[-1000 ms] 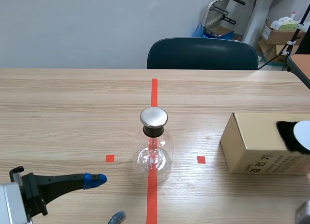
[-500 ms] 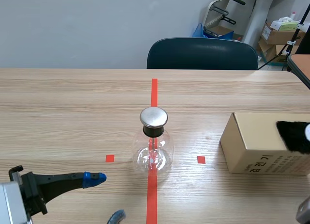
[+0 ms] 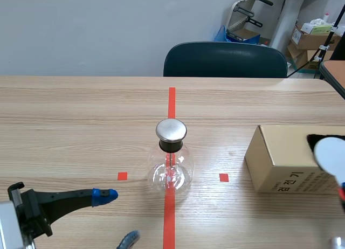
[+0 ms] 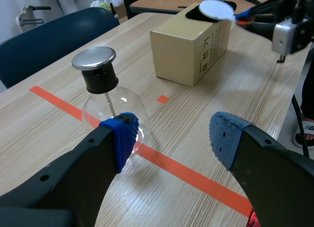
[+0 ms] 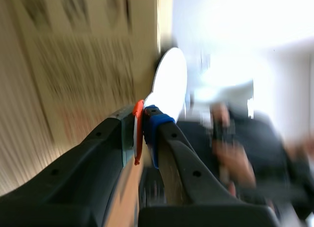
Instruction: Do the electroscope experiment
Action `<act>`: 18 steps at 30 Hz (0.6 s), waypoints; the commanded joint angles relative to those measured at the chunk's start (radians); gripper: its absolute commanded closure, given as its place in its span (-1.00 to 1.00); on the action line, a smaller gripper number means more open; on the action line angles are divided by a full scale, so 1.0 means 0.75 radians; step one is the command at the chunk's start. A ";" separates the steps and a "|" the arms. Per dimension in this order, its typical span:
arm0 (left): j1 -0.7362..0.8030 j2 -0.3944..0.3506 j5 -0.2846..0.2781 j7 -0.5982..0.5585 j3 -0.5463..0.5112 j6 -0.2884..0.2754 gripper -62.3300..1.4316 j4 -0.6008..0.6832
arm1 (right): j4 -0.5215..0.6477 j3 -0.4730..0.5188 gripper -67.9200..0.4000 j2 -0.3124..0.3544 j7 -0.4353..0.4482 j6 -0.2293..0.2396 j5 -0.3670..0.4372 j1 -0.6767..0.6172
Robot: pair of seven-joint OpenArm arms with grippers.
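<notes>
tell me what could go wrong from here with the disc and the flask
The right gripper pinches the white disc only by its thin orange handle, so it might twist or slip. The electroscope flask is round glass under a wide metal cap; a hard touch there could tip it. The open left gripper sits close and could bump it.

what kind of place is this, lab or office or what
Likely a lab or office workroom: a wooden table marked with orange-red tape, a glass electroscope flask standing on it, and cardboard boxes stacked in the far corner.
</notes>
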 commanded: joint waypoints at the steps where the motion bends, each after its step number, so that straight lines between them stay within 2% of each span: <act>1: 0.000 0.003 -0.018 -0.029 0.005 -0.002 -0.13 0.014 | 0.004 -0.006 0.96 0.010 0.010 -0.056 0.003 -0.001; 2: 0.000 -0.002 -0.018 -0.029 0.005 -0.002 -0.13 0.014 | 0.004 -0.006 0.96 0.006 -0.026 -0.056 0.015 -0.001; 6: 0.000 -0.048 -0.024 -0.034 0.039 0.002 -0.13 0.015 | 0.004 -0.006 0.96 -0.001 -0.393 -0.056 0.026 -0.001; 7: 0.000 -0.062 -0.037 -0.034 0.052 0.003 -0.13 0.015 | 0.004 -0.006 0.96 0.001 -0.417 -0.056 0.020 -0.001; 8: 0.000 -0.074 -0.050 -0.034 0.064 0.007 -0.13 0.016 | 0.004 -0.006 0.96 0.005 -0.396 -0.056 0.015 -0.001; 9: 0.000 -0.085 -0.054 -0.034 0.077 0.019 -0.13 0.019 | 0.004 -0.006 0.96 0.009 -0.321 -0.056 0.013 0.001; 12: -0.001 -0.120 -0.058 -0.030 0.113 0.063 -0.13 0.024 | 0.008 -0.006 0.96 0.012 -0.034 -0.056 0.014 0.007; 13: -0.001 -0.128 -0.065 -0.030 0.124 0.073 -0.13 0.024 | 0.009 -0.006 0.96 0.011 -0.020 -0.056 0.017 0.007; 14: -0.001 -0.134 -0.066 -0.028 0.131 0.078 -0.13 0.024 | 0.009 -0.006 0.96 0.011 -0.062 -0.056 0.018 0.006; 17: -0.001 -0.152 -0.097 -0.028 0.153 0.103 -0.13 0.024 | 0.009 -0.006 0.96 0.011 -0.359 -0.056 0.016 -0.001; 18: -0.001 -0.157 -0.106 -0.028 0.157 0.106 -0.13 0.025 | 0.009 -0.006 0.96 0.011 -0.424 -0.056 0.015 -0.001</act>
